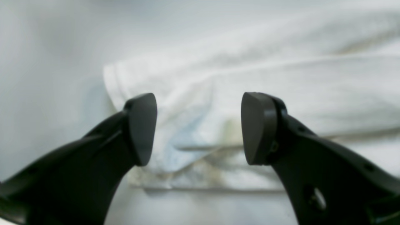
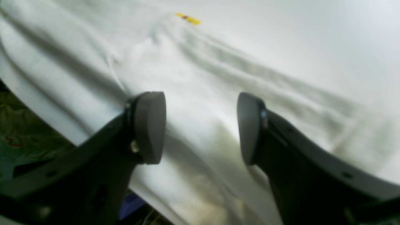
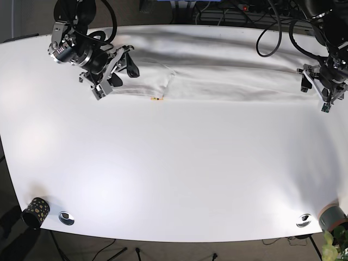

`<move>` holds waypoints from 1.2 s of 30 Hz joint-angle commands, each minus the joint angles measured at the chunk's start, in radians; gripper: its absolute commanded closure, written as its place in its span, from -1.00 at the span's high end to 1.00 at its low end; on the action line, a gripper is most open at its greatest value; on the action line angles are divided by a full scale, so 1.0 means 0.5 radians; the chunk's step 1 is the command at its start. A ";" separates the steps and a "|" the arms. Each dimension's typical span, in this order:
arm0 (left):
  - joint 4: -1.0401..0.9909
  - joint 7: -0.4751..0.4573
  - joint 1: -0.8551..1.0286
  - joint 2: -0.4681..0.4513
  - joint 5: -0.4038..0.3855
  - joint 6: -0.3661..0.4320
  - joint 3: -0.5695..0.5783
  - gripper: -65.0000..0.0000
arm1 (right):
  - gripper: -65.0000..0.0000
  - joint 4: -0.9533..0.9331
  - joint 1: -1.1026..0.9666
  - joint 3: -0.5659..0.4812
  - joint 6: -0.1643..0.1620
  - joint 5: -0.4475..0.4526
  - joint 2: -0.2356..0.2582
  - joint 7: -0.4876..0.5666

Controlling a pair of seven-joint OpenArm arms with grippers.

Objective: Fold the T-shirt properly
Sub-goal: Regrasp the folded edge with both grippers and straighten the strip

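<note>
I'm seeing white cotton T-shirt (image 3: 217, 73) lying as long folded band along far edge of white table (image 3: 174, 168). Left gripper (image 1: 198, 128) hovering over its sleeve end, jaws apart, holding nothing. Right gripper (image 2: 201, 128) hanging over opposite end near small yellow tag (image 2: 187, 18), jaws apart, empty.

white t-shirt (image 3: 217, 76) on white table (image 3: 174, 163); yellow tag (image 2: 187, 18); black cup (image 3: 35, 211), coloured dots.
</note>
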 commanded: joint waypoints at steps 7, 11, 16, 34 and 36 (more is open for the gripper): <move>-0.241 -0.036 0.084 -0.095 -0.020 0.004 -0.016 0.18 | 0.02 -0.385 -0.003 0.079 0.011 0.018 -0.028 0.173; -0.376 -0.101 0.078 -0.098 -0.013 0.004 -0.013 0.18 | 0.02 -0.523 0.009 0.079 0.005 0.018 0.030 0.302; -0.591 -0.196 -0.118 -0.095 -0.010 0.004 0.146 0.18 | 0.02 -0.689 0.199 0.076 -0.001 0.018 0.119 0.348; -0.699 -0.076 -0.769 0.037 -0.023 0.004 0.220 0.18 | 0.02 -1.167 1.016 0.073 -0.004 0.018 0.395 0.330; -0.594 -0.018 -0.778 0.037 -0.026 0.004 0.180 0.19 | 0.02 -1.167 1.022 0.073 -0.004 0.018 0.401 0.293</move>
